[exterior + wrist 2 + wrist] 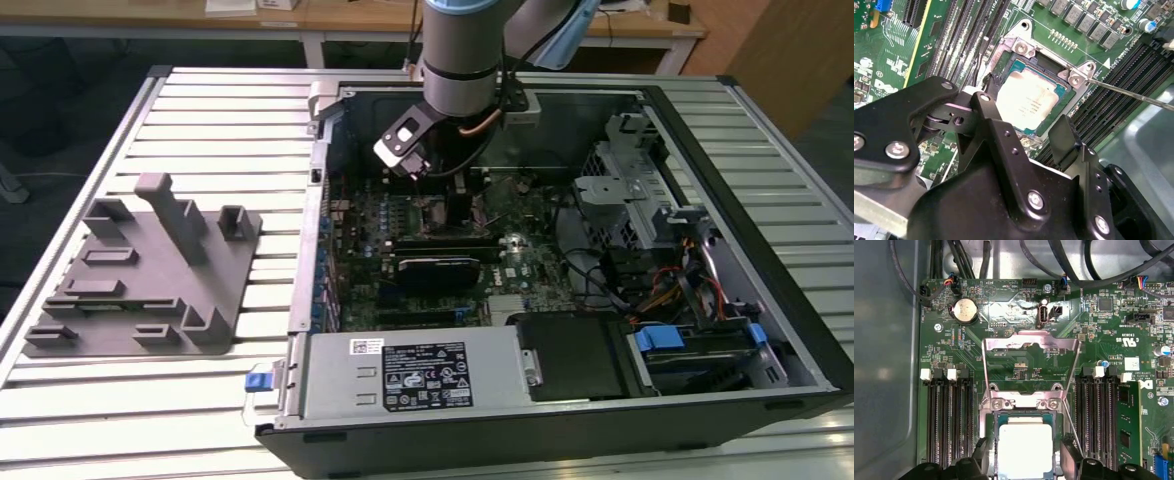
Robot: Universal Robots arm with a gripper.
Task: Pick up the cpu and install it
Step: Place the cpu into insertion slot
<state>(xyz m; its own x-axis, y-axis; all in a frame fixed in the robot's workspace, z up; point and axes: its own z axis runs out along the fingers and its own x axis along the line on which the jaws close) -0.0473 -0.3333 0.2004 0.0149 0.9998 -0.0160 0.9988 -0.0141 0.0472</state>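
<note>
The cpu [1024, 447] is a silvery-grey square chip lying flat in the black-framed motherboard socket [1019, 62]; it also shows in the second wrist view [1026, 102]. My gripper [1025, 462] hangs low over it, open, with one black finger [980, 460] on each side of the chip and a small gap to each edge. The socket's metal load plate [1029, 347] stands raised and its thin lever [1134, 95] is swung out. In the exterior view the gripper [424, 180] reaches down into the open computer case [747, 110].
Memory slots [949, 420] flank the socket on both sides. Cables [1089, 270] run along the board's edge near a coin battery [965, 310]. A grey holder fixture [147, 270] sits on the slatted table at the exterior view's left. The power supply [414, 370] and drive cage [641, 200] crowd the case.
</note>
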